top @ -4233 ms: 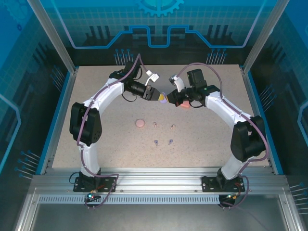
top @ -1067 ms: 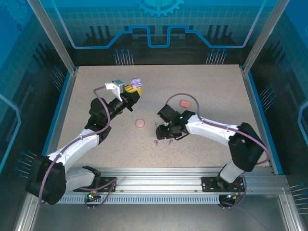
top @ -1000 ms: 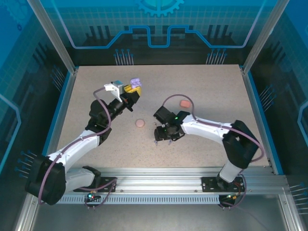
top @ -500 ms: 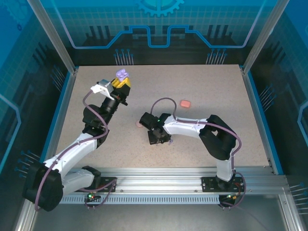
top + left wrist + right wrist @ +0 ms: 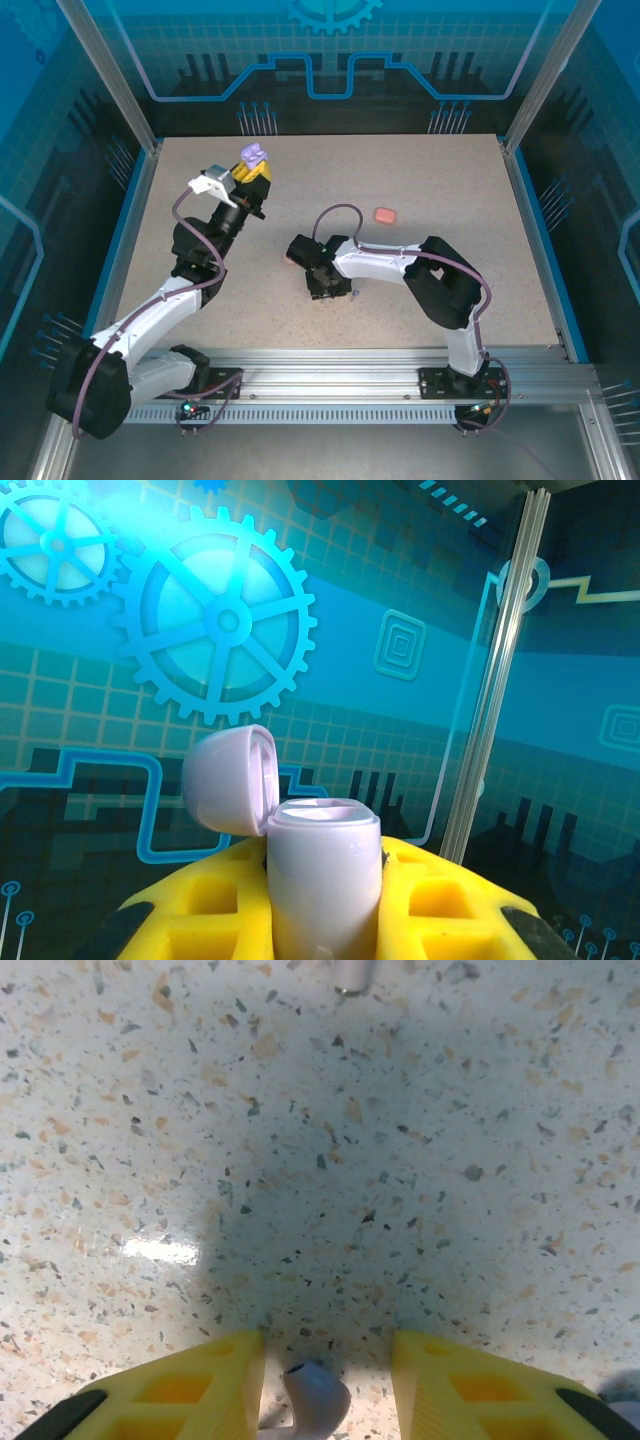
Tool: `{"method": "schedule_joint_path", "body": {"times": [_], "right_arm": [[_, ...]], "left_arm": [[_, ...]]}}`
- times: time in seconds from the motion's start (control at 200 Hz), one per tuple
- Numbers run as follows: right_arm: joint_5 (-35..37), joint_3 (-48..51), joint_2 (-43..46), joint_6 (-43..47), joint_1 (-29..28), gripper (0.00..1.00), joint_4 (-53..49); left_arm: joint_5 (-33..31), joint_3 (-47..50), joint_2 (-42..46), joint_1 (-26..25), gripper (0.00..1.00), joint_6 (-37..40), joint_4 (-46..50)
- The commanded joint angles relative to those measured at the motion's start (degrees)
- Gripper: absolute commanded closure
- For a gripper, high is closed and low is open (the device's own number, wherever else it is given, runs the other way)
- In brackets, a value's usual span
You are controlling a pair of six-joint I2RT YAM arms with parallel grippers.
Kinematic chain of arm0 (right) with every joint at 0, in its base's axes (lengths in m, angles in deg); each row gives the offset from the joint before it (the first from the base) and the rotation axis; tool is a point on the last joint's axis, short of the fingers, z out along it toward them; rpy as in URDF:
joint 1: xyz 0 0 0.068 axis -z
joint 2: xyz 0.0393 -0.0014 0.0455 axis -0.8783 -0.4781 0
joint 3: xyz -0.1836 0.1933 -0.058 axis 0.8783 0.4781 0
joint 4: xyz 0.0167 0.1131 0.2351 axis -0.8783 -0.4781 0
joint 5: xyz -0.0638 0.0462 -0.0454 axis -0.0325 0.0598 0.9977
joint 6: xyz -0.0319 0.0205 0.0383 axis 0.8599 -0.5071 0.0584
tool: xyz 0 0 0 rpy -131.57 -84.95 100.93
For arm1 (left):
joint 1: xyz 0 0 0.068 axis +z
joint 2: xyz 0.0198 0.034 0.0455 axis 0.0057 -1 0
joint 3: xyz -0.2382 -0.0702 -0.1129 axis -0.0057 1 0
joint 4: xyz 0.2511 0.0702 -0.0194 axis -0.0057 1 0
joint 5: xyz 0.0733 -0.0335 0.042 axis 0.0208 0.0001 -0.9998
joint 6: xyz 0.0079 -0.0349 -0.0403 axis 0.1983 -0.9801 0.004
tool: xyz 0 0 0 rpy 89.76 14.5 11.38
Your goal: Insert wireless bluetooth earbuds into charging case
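Observation:
My left gripper (image 5: 254, 168) is raised at the back left, shut on a lilac charging case (image 5: 322, 880) that stands upright between the yellow fingers (image 5: 215, 900). Its lid (image 5: 228, 792) is hinged open to the left. The same case (image 5: 254, 154) shows above the left wrist. My right gripper (image 5: 322, 290) is down at the table's middle. In the right wrist view a purple earbud (image 5: 318, 1395) lies on the table between the open right gripper's (image 5: 328, 1360) yellow fingers (image 5: 200, 1385), touching neither. Another earbud's stem (image 5: 352, 972) pokes in at the top edge.
A coral case (image 5: 385, 215) lies shut on the speckled table (image 5: 420, 180) behind the right arm. A pink round case (image 5: 288, 260) peeks out beside the right wrist. Blue-lit enclosure walls and metal posts (image 5: 495, 680) ring the table.
The right arm has moved toward the front of the table and come down over a purple earbud. The left arm carried the open case up and back to the left, then held still.

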Motion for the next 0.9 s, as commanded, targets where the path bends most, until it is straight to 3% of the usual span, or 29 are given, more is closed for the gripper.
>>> {"method": "schedule_joint_path", "body": {"times": [0.0,0.43,0.895], "right_arm": [[0.2,-0.9,-1.2,-3.8,-0.8,0.6,-1.7],[0.1,0.2,1.2,-10.1,-2.6,0.6,-2.9],[-0.1,1.4,1.3,-5.5,-2.8,0.75,-2.8]], "left_arm": [[-0.4,0.0,0.8,-0.4,1.0,1.5,-1.3],[0.4,0.3,0.4,-0.4,1.0,1.7,-1.3],[0.4,0.5,0.4,-0.4,1.0,1.8,-0.9]]}}
